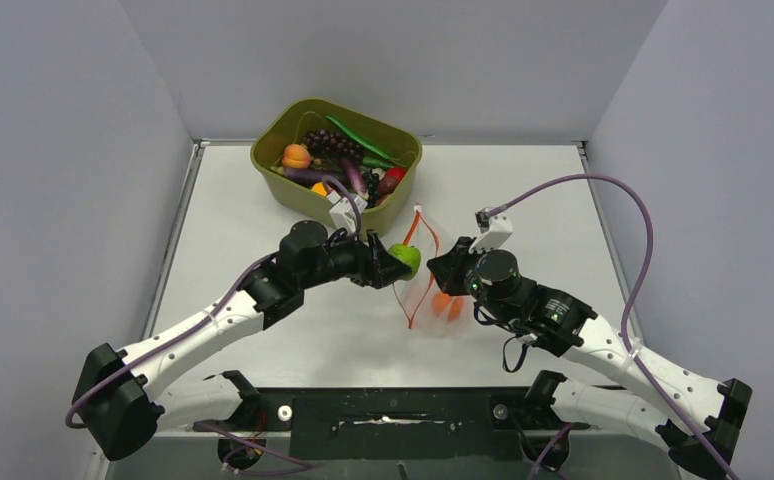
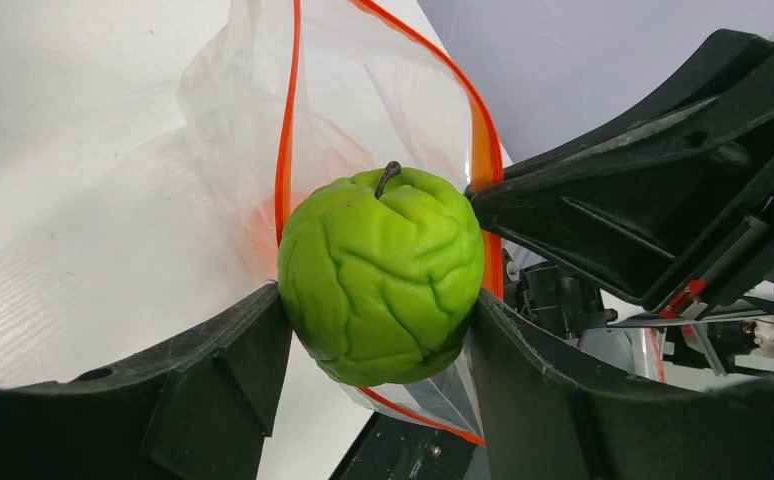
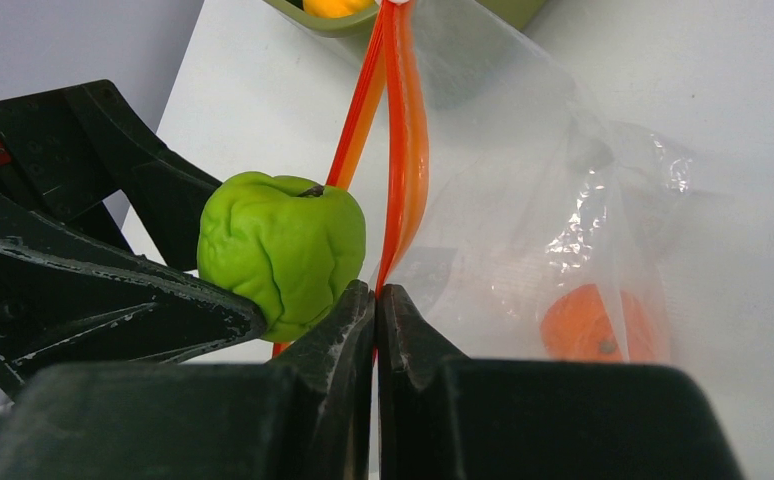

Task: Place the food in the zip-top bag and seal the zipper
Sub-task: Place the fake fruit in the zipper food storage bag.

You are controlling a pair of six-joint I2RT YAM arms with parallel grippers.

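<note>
My left gripper (image 1: 395, 262) is shut on a green round fruit (image 2: 383, 275), also seen from above (image 1: 405, 259) and in the right wrist view (image 3: 281, 250). It holds the fruit at the open mouth of the clear zip-top bag (image 1: 433, 275). My right gripper (image 1: 441, 268) is shut on the bag's red-orange zipper strip (image 3: 401, 160), holding one side of the mouth up. The strip loops round the fruit in the left wrist view (image 2: 285, 140). An orange fruit (image 3: 593, 325) lies inside the bag, also visible from above (image 1: 446, 305).
The olive-green tub (image 1: 273, 160) stands at the back centre with more toy food: an orange fruit (image 1: 296, 156), dark grapes (image 1: 325, 142), eggplants (image 1: 353, 177) and green beans (image 1: 358, 138). Grey walls close in the table on three sides.
</note>
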